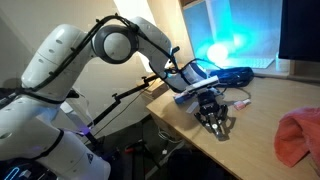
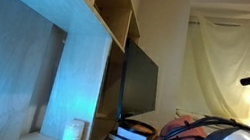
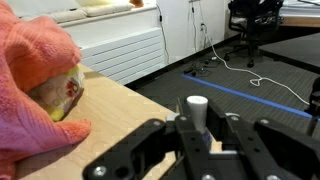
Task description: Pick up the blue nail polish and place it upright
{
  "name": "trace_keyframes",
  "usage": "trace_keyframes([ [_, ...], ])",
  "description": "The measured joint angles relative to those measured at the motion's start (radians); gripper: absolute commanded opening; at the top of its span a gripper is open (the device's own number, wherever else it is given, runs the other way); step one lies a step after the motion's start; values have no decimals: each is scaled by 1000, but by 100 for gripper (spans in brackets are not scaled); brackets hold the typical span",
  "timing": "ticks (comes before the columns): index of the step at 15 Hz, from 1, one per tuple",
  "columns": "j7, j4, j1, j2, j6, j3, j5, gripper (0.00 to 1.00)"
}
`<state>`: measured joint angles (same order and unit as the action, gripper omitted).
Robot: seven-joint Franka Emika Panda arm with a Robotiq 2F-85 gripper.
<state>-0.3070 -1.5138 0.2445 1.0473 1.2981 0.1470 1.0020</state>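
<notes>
Only the wrist view shows the nail polish (image 3: 196, 110) clearly. Its white cap stands upright on the wooden bench (image 3: 130, 112), right between the two black fingers (image 3: 236, 134) of the gripper (image 3: 203, 138). The bottle below the cap is mostly hidden by the gripper's body, but a bit of blue can be seen. The fingers sit close on either side of the cap and clasp the bottle.

To the left in the same view lies a rumpled pink cloth (image 3: 28, 85) with a yellowish item (image 3: 66, 90) tucked in its folds. The item carries a printed label, too blurred to read. Past the bench edge are a blue tape line (image 3: 250, 92) on the floor and an office chair (image 3: 256, 18).

In an exterior view the white arm (image 1: 70, 60) reaches over the bench (image 1: 260, 110), and the gripper (image 1: 214, 124) hangs low over it, well apart from the cloth (image 1: 300, 136). The bottle is small and hard to make out there.

Another exterior view shows none of the gripper — only a dark monitor (image 2: 139, 82), a white cylinder (image 2: 72, 134) beneath wooden shelving, the cloth (image 2: 191, 137) and a pale curtain (image 2: 222, 65).
</notes>
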Motion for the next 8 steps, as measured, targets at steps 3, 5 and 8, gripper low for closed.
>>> trace_keyframes([
  [3,-2,22,2,29,0,1,0,5],
  [5,-3,44,3,51,0,1,0,5],
  [8,-5,73,4,73,-13,0,0,47],
])
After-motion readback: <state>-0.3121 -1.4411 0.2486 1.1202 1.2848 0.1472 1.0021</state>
